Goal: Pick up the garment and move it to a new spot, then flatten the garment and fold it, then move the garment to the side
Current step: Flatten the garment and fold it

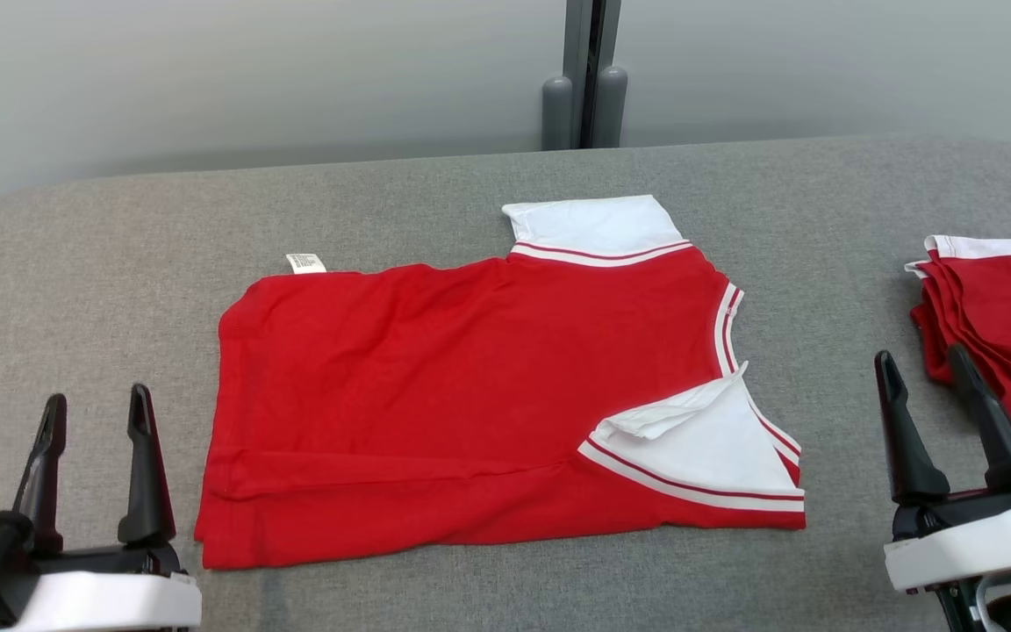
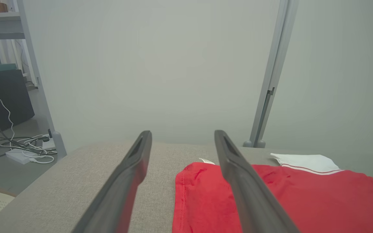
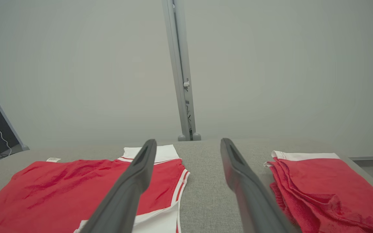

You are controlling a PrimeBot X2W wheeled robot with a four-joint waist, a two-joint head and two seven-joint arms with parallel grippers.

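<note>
Red fabric shirt with white striped sleeves (image 1: 470,404) — head view: flat mid-frame on grey cloth table (image 1: 119,263); left gripper (image 1: 97,397) lower left, right gripper (image 1: 921,354) lower right, both spread, empty | left wrist view: shirt lower right | right wrist view: shirt lower left, folded red garment stack (image 3: 319,184) lower right

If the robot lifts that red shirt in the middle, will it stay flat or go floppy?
Probably floppy: the thin red cloth shirt lies wrinkled, and its white sleeve already curls up. It looks light. Pushed, it would likely bunch on the grey fabric table.
</note>
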